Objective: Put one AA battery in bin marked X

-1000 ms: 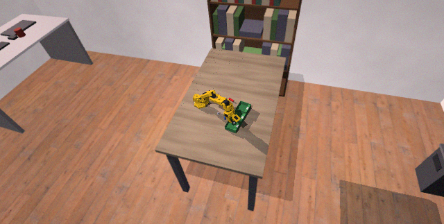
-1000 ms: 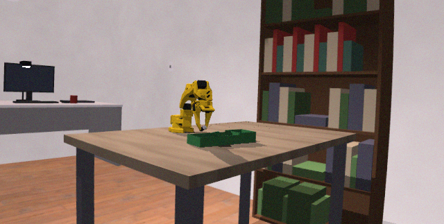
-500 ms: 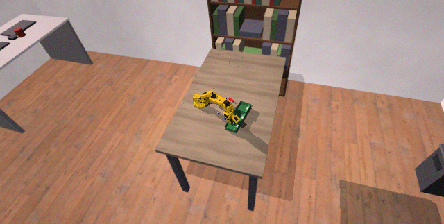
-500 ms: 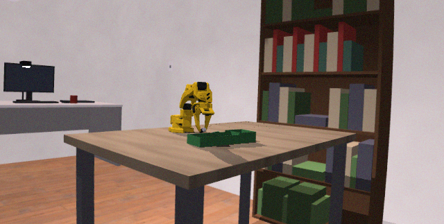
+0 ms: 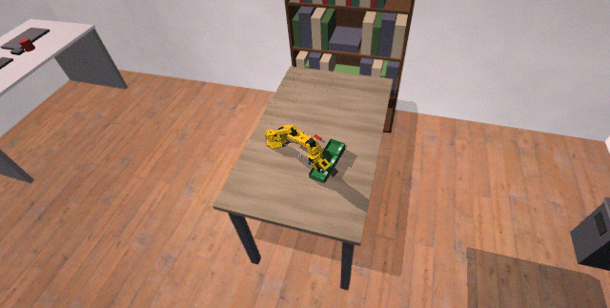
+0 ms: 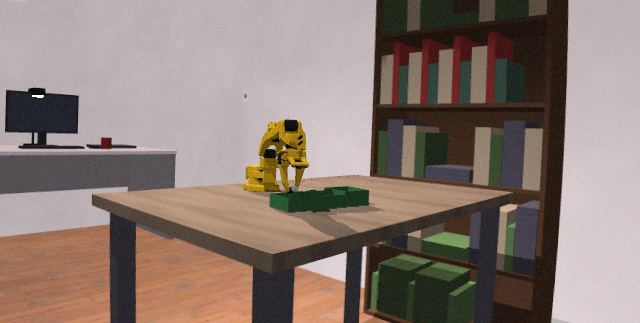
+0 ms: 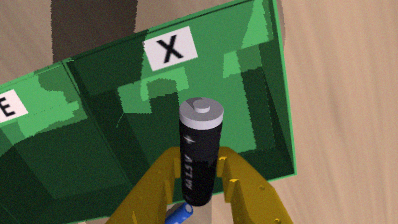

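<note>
Holding one AA battery [image 7: 200,150] in the jaws, pinched around its lower body, button end pointing up toward the wrist camera, over the bin marked X [image 7: 250,75]. Gripper [image 7: 200,197] sits above that compartment's floor, inside its walls as far as the wrist view shows; the neighbouring bin [image 7: 45,150] carries a label cut off by the frame edge, only an "E" readable.

Handling guess: battery is rigid, smooth metal-jacketed cylinder, light but dense for its size, so slippery and prone to roll or bounce on release. Grip is across the diameter, which looks right; a low drop should keep it inside the walls.

Hard to read: a blue object [image 7: 179,215] peeks out beneath the jaws, mostly hidden, can't identify it. Small red item [image 5: 317,137] on the table [image 5: 267,194] near the arm is too small to name in the top view. How high the battery tip hangs above the bin floor is unclear from any view.
</note>
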Controlling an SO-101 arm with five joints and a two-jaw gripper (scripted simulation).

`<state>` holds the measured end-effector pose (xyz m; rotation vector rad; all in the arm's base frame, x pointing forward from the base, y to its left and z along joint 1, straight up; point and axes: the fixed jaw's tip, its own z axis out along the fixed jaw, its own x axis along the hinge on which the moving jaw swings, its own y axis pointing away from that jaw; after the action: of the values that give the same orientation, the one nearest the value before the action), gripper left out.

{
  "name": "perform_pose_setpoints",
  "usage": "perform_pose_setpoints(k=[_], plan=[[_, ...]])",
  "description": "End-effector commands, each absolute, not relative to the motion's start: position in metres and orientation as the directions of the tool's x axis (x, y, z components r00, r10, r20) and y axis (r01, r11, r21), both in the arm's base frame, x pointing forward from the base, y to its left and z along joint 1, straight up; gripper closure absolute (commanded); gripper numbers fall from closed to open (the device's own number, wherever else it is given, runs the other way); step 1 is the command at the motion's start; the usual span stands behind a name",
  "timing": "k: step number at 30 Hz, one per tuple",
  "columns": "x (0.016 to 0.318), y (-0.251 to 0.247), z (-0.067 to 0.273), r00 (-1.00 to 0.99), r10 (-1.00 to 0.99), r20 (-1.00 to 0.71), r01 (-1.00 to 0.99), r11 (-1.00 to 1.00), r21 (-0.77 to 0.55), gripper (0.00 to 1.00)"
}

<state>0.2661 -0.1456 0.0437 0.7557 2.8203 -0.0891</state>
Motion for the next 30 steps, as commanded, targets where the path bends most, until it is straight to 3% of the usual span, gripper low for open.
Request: perform_pose_setpoints(k=[1, 30], plan=[[0.2685, -0.1496, 0.0521, -0.826, 0.496, -0.268, 0.514, 0.858, 0.002, 1.0], [0.2704, -0.1507, 0.0492, -0.82, 0.492, -0.292, 0.514, 0.858, 0.002, 1.0]])
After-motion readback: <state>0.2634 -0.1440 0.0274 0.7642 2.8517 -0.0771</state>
